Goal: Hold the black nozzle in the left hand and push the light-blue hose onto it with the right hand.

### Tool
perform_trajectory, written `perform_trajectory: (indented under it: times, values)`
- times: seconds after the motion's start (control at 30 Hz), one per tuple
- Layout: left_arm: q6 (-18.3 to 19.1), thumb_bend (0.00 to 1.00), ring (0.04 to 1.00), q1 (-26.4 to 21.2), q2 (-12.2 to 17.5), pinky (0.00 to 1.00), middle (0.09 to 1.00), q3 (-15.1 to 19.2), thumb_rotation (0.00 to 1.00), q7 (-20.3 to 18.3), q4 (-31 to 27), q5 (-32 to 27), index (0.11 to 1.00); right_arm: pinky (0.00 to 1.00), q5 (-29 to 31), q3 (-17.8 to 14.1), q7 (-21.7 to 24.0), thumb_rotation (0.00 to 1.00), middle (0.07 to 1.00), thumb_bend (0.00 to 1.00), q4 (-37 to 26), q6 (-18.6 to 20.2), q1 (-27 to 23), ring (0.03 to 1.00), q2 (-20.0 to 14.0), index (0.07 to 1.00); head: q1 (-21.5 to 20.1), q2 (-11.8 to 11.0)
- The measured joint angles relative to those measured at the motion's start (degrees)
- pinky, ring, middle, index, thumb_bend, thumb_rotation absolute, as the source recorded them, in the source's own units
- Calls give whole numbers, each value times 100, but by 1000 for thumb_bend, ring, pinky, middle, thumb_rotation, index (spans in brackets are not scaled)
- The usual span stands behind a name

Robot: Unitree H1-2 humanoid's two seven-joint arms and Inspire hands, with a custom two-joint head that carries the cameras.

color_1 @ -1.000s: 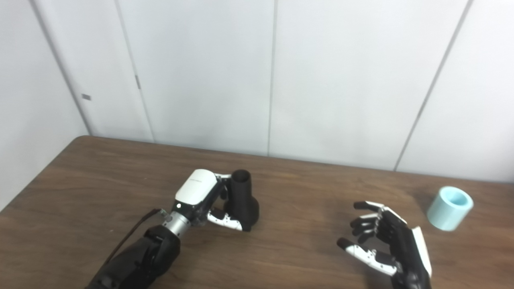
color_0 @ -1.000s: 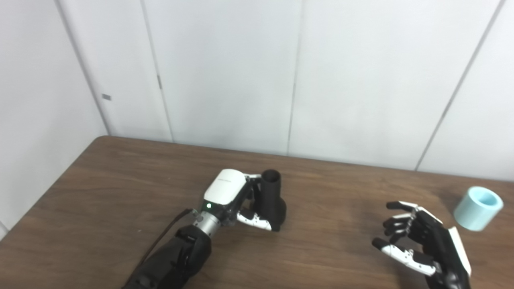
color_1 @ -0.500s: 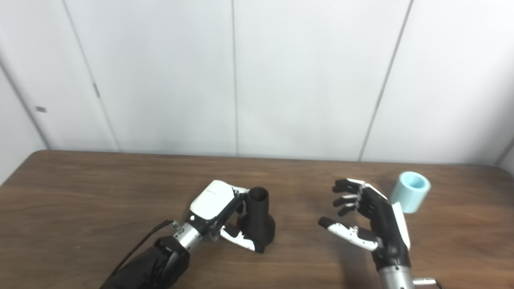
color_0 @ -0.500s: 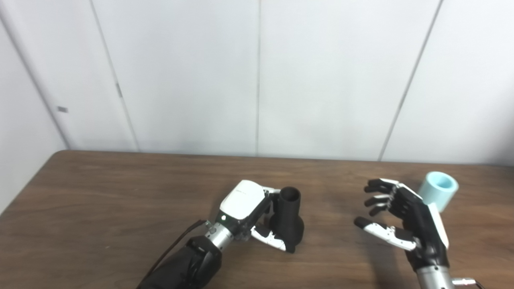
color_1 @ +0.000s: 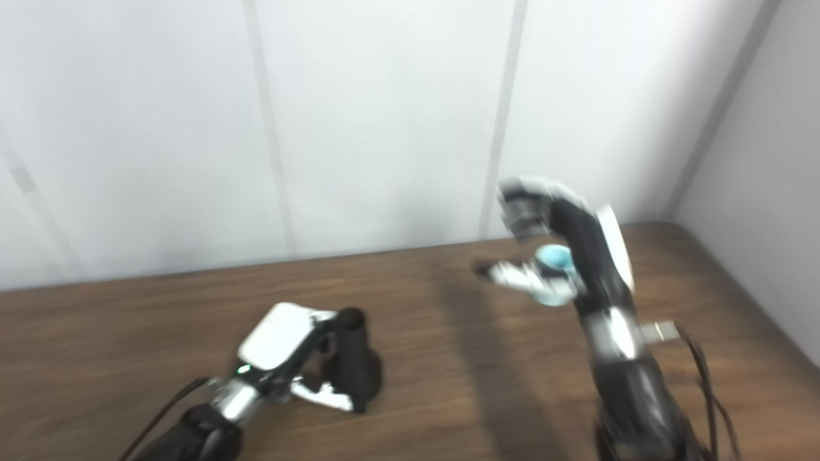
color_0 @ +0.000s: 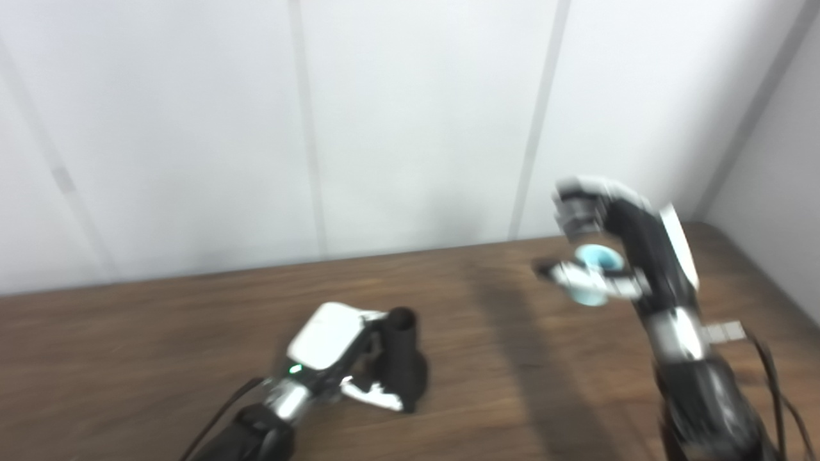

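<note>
Nearest, left hand [color_0: 333,349] stayed wrapped around the upright black nozzle [color_0: 402,358] on the table [color_0: 128,358], unchanged. Further back, right hand [color_0: 615,256] had swung from open space over to the light-blue hose [color_0: 592,282]; fingers [color_0: 576,205] spread in front of it, not yet pinching as far as the blur showed. Whole view also shifted: camera panned. Grasp probably came next.
</note>
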Motion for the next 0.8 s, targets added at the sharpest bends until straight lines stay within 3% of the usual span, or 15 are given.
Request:
perform_trajectory:
  times: [0.1,0.13,0.33,0.47,0.63,0.8]
  values:
    - [-63,528,352,-39,13,267,474,-96,0,21,-1,-12,483,532,-154,-167,-10,126,677,714,85,399,-331,632,-316,679,-210,-87]
    - [-82,524,364,-44,31,275,434,-111,0,24,-2,-38,490,553,-211,-199,-8,128,683,726,193,531,-389,646,-417,683,-211,-88]
    - [-143,521,388,-38,186,304,395,-198,0,-45,-49,-353,498,600,-223,-384,121,166,713,792,1149,1055,-520,675,-1119,728,-439,-149]
    - [-158,527,360,-50,292,285,470,-324,0,-11,-62,-491,484,702,-95,-380,447,198,815,868,1538,1461,-663,783,-1594,812,-466,-149]
    - [-159,521,384,-78,324,299,400,-424,0,1,-61,-582,497,642,95,-267,853,253,853,911,2050,1583,-743,776,-2046,859,-536,-132]
    - [-164,522,399,-85,329,308,406,-445,0,8,-64,-583,503,578,395,-330,838,242,815,877,2745,1347,-737,747,-1858,849,-536,-114]
